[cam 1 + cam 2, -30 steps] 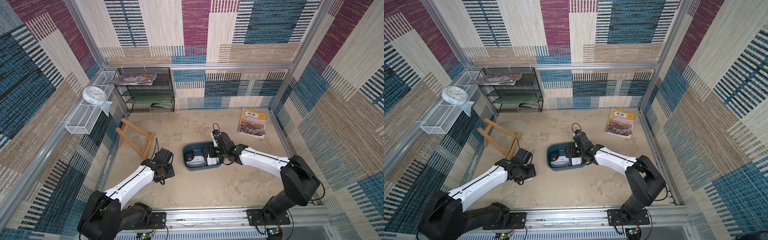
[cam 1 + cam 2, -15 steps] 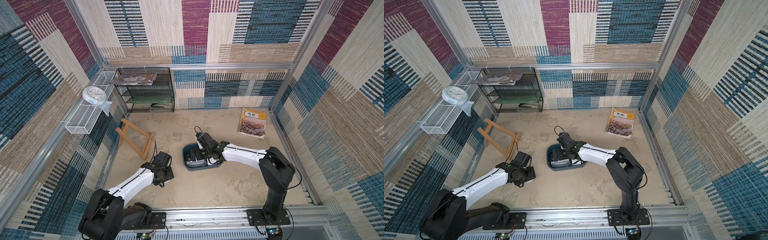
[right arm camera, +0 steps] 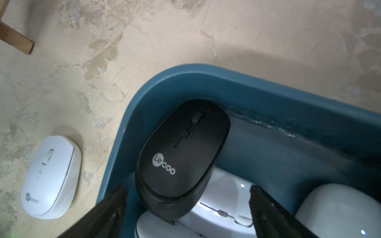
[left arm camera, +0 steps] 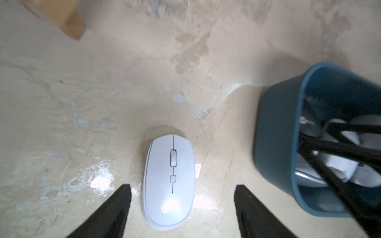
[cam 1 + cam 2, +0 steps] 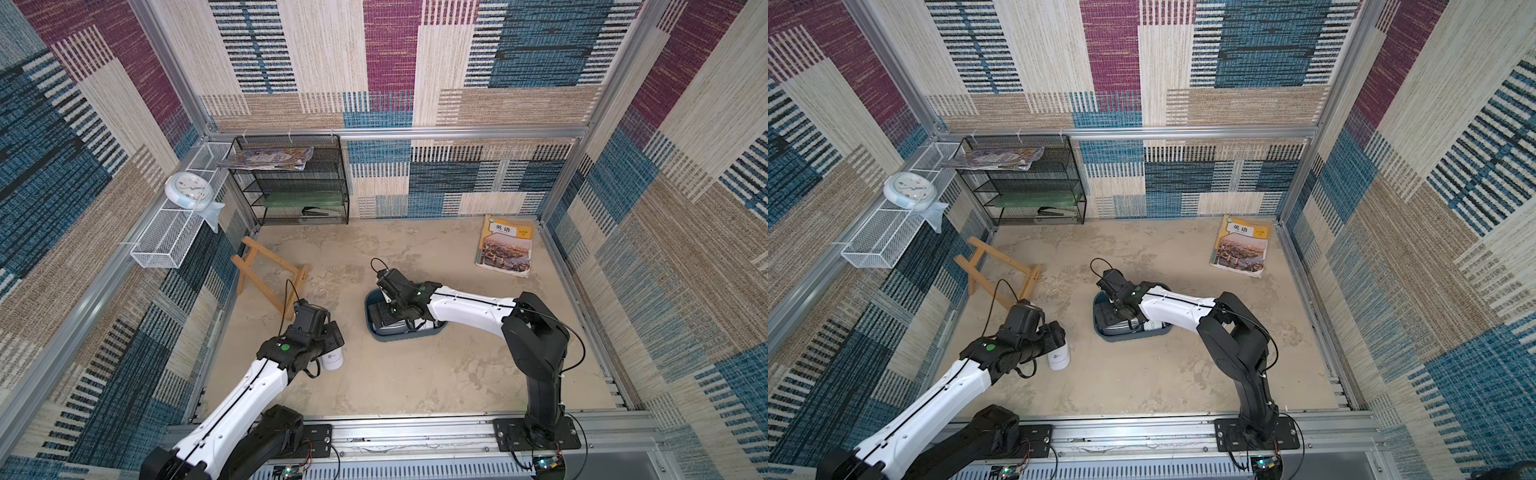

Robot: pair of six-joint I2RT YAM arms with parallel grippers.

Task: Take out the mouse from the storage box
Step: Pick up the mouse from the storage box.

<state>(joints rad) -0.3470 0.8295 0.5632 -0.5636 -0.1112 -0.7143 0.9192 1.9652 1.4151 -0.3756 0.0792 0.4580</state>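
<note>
left wrist: white mouse [image 4: 169,185] lying free on beige floor [image 4: 92,103].
left gripper [image 4: 181,186] spread wide, clear of it either side; storage box [image 4: 276,134] just beside, holding black mouse [image 3: 181,152] atop pale mice [image 3: 222,197]; right gripper [image 3: 187,186] spread around that mouse's rear, gaps both sides; wooden stand [image 4: 70,28] beyond.

In a top view the left gripper [image 5: 329,345] hangs just over a white mouse [image 5: 333,360] on the beige table [image 5: 415,382], and the right gripper [image 5: 390,318] dips into the blue storage box [image 5: 409,336] nearby.
</note>
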